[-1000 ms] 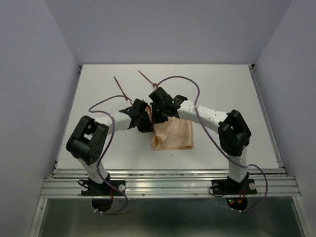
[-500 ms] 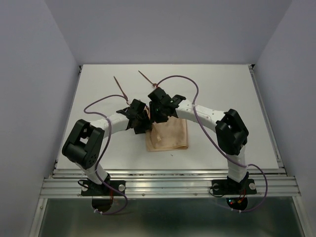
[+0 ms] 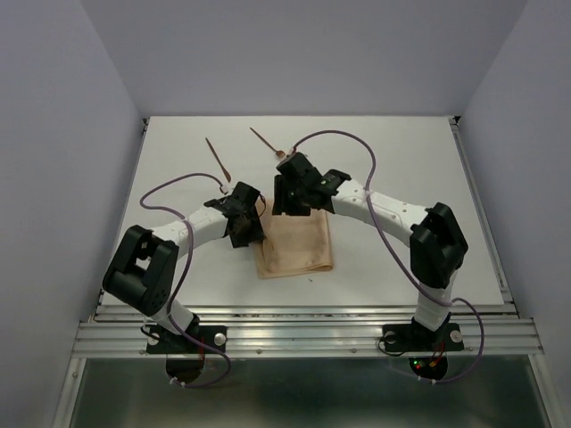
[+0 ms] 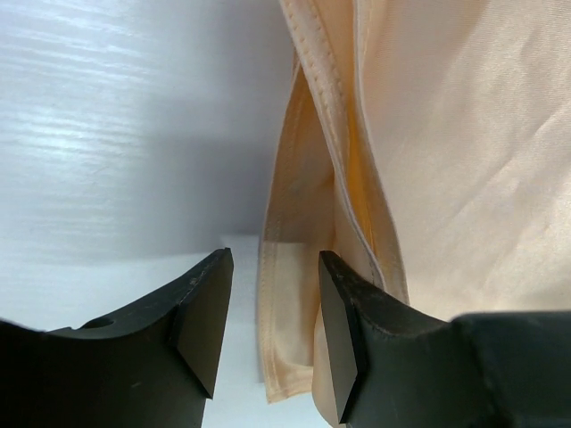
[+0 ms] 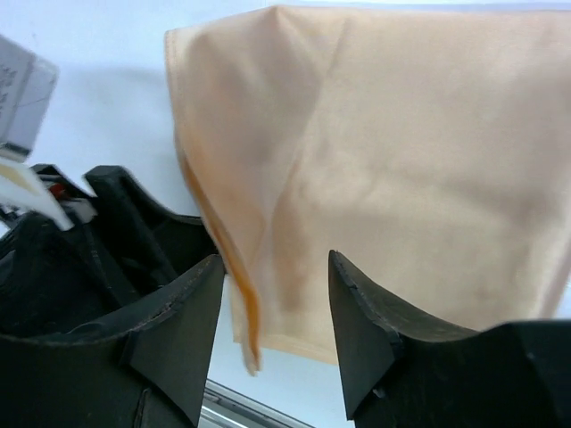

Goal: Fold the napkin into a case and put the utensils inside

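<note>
Two black fingers [image 4: 201, 312] of the left gripper [image 4: 272, 337] stand apart with nothing clamped between them. In the left wrist view, the layered, hemmed left edge of the napkin [image 3: 297, 250] runs through the gap beneath them. Whether either finger touches the cloth cannot be determined. The right gripper [image 5: 275, 332] also stands with its jaws spread and grips nothing. In its wrist view the napkin lies flat below and beyond the fingertips, with one corner at the upper left and a loose fold of the edge hanging beside the left finger. In the top view the left gripper sits at the middle of the left edge of the napkin and the right gripper hovers just over its far edge. The two heads are close together but not in contact. The napkin is folded into a tan oblong that lies flat on the bench [image 3: 401, 152], midway across it and closer to the near edge than to the far edge. The utensils [image 3: 218, 158] lie on the bare bench beyond the grippers, toward the far-left corner, well apart from the napkin. Each is a thin reddish-brown stick set at a slant, and the two are separated from each other. Both white arms reach inward from the near edge and trail purple cables [image 3: 343, 138].
</note>
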Controlling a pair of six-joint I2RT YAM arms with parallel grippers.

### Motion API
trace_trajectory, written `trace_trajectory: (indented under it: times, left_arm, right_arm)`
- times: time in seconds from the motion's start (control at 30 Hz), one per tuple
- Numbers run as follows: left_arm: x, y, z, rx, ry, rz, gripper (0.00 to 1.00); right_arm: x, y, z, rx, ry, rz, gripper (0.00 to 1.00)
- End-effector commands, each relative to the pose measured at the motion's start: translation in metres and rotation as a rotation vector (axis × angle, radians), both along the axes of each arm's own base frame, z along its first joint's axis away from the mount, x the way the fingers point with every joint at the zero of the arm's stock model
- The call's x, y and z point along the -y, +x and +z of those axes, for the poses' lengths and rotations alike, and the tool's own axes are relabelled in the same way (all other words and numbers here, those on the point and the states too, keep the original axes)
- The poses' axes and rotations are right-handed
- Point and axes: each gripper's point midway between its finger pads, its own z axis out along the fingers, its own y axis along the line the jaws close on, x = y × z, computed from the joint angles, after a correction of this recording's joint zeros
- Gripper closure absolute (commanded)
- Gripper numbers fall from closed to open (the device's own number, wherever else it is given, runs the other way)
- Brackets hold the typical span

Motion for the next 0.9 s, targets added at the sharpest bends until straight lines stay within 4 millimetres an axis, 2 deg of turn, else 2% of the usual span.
trace_trajectory:
  times: [0.0, 0.07, 0.17, 0.23, 0.33, 0.4, 0.43, 0.5, 0.53, 0.63, 0.7, 0.73, 0.8, 0.83, 0.87]
  left_arm:
    - [-0.012, 0.005, 0.021, 0.049, 0.047, 0.01, 0.45]
    - [-0.012, 0.006, 0.021, 0.049, 0.044, 0.008, 0.45]
    - [-0.009, 0.007, 0.019, 0.041, 0.035, 0.001, 0.46]
    - [-0.008, 0.007, 0.019, 0.037, 0.033, -0.002, 0.46]
    - [-0.014, 0.008, 0.026, 0.049, 0.059, 0.004, 0.46]
    - [-0.022, 0.014, 0.037, 0.077, 0.108, 0.028, 0.46]
    - [-0.039, 0.013, 0.041, 0.08, 0.188, 0.057, 0.46]
    - [-0.056, 0.017, 0.055, 0.107, 0.267, 0.096, 0.46]
    - [-0.07, 0.021, 0.071, 0.138, 0.333, 0.132, 0.46]
    - [-0.088, 0.032, 0.104, 0.205, 0.405, 0.191, 0.46]
    - [-0.089, 0.036, 0.118, 0.235, 0.407, 0.204, 0.47]
    - [-0.084, 0.041, 0.125, 0.255, 0.378, 0.2, 0.48]
    - [-0.073, 0.045, 0.126, 0.264, 0.333, 0.165, 0.48]
    - [-0.056, 0.052, 0.124, 0.279, 0.255, 0.132, 0.49]
    - [-0.047, 0.054, 0.121, 0.277, 0.217, 0.108, 0.49]
  right_arm:
    - [0.032, 0.012, 0.006, 0.038, -0.003, -0.106, 0.47]
    - [0.043, 0.005, -0.008, 0.008, -0.024, -0.115, 0.49]
    - [0.046, -0.004, -0.024, -0.026, -0.033, -0.112, 0.53]
    - [0.052, -0.01, -0.042, -0.058, -0.059, -0.113, 0.57]
    - [0.061, -0.012, -0.062, -0.077, -0.112, -0.129, 0.58]
    - [0.064, -0.013, -0.068, -0.077, -0.132, -0.132, 0.59]
    - [0.066, -0.013, -0.068, -0.075, -0.139, -0.132, 0.59]
    - [0.066, -0.012, -0.065, -0.064, -0.138, -0.128, 0.59]
    - [0.067, -0.011, -0.059, -0.05, -0.133, -0.129, 0.59]
    - [0.07, -0.006, -0.048, -0.012, -0.132, -0.143, 0.59]
    - [0.073, -0.004, -0.04, 0.012, -0.131, -0.149, 0.59]
    - [0.074, -0.003, -0.037, 0.021, -0.132, -0.152, 0.59]
    - [0.076, -0.004, -0.035, 0.026, -0.135, -0.149, 0.59]
    - [0.077, -0.006, -0.035, 0.022, -0.138, -0.148, 0.59]
    - [0.078, -0.007, -0.033, 0.027, -0.137, -0.147, 0.59]
